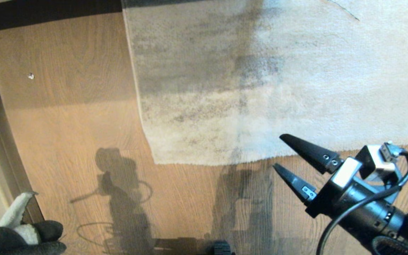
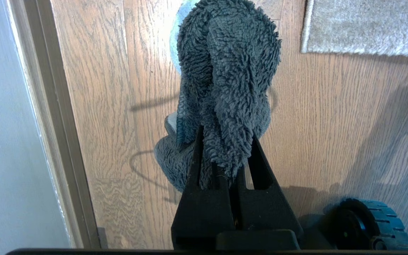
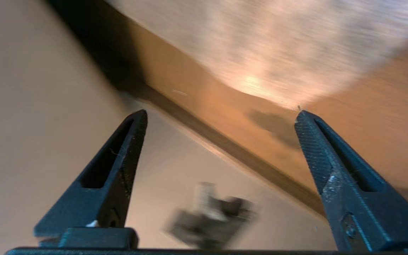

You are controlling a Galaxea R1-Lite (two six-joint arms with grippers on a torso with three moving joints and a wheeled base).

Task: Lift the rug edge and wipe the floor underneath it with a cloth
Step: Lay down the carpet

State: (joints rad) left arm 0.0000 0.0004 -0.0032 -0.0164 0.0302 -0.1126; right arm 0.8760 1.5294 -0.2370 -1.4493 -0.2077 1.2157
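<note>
The right gripper [image 1: 278, 150] hangs at the lower right of the head view, its 2 jaws spread wide and empty, tips pointing toward the near edge of the rug [image 1: 260, 88], which lies flat across the upper centre and right of the frame. At the lower left corner the left gripper [image 2: 225, 156] is clamped narrow on the cloth [image 2: 225, 81], a dark fuzzy bundle with a white part, held off the floor [image 1: 73, 124]. The step in hand appears to be the approach to lift the rug edge; no plank beneath it is exposed yet. The next move likely calls for sliding 1 jaw under the near hem and pinching the pile before raising it, so the cloth can reach the boards below. No containers appear in any view.
</note>
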